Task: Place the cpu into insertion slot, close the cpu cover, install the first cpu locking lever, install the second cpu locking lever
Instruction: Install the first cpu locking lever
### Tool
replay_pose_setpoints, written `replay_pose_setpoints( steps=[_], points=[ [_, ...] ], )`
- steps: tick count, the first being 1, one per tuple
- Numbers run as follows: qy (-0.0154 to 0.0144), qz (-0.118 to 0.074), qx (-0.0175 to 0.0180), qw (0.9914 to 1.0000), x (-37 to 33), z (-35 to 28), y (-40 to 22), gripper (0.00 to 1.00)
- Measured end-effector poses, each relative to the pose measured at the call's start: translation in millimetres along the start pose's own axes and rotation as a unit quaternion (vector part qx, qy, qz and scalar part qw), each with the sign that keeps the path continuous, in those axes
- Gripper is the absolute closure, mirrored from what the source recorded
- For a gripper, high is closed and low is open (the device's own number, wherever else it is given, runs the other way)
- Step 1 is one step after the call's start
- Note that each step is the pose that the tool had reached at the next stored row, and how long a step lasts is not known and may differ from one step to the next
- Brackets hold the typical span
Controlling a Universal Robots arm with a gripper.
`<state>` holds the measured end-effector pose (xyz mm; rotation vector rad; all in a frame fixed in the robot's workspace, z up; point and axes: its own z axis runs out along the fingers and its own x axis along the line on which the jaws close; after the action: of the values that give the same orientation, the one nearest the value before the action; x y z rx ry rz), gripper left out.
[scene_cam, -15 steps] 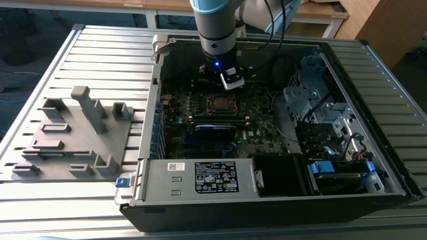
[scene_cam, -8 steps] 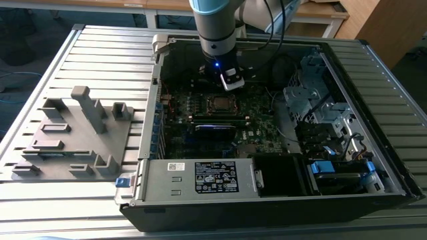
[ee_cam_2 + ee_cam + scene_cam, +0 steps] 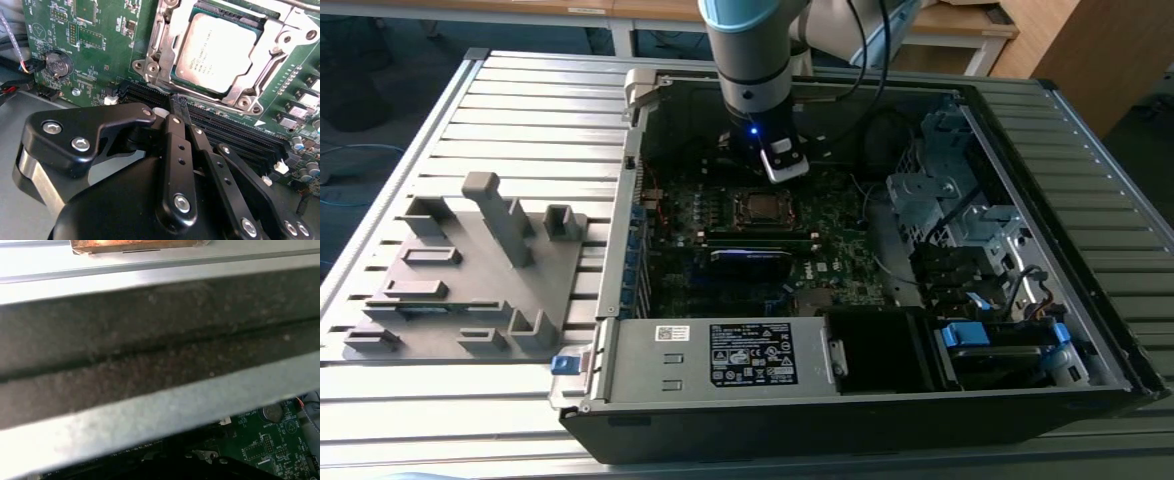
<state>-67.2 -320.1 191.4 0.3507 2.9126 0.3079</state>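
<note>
The cpu (image 3: 217, 52) is seen seated flat in the insertion slot (image 3: 260, 20), silver top upward, with the cpu cover (image 3: 272, 55) closed around it. The gripper (image 3: 178, 107) is held just beside the cover's edge, its fingers (image 3: 180, 112) pressed narrowly together, empty. A lever step is judged underway; contact should be kept on the lever, off the chip. Being square, the cpu has no long axis.

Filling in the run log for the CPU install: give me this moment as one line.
cpu: seated in insertion slot | cpu cover: closed over it | end effector: shut, empty, beside socket edge
</note>
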Motion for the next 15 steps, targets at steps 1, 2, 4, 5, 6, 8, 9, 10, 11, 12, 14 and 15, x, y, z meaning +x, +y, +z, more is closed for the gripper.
replay_pose_setpoints(
  steps=[1,2,4,5,6,8,9,10,11,12,14,15],
  points=[
    [-0.0001,0.000,0.0001,1.00000,0.0,0.1,-0.1,0.90],
    [-0.0001,0.000,0.0005,1.00000,0.0,0.2,-0.2,0.90],
    [-0.0005,0.000,0.0011,1.00000,0.0,0.5,-0.3,0.90],
    [-0.0010,0.000,0.0011,1.00000,0.1,1.0,-0.5,0.90],
    [-0.0015,-0.001,0.0011,1.00000,0.3,1.6,-0.8,0.90],
    [-0.0026,-0.001,0.0012,1.00000,0.6,2.8,-1.2,0.90],
    [-0.0030,-0.001,0.0010,0.99999,0.7,3.2,-1.4,0.90],
    [-0.0033,-0.001,0.0008,0.99999,0.7,3.4,-1.5,0.90],
    [-0.0033,-0.001,0.0006,0.99999,0.8,3.4,-1.6,0.90],
    [-0.0030,-0.001,0.0000,1.00000,0.8,3.2,-1.8,0.90],
    [-0.0030,-0.001,-0.0006,1.00000,0.8,3.2,-1.7,0.90],
    [-0.0030,-0.001,-0.0009,0.99999,0.7,2.7,-1.4,0.90]
  ],
)
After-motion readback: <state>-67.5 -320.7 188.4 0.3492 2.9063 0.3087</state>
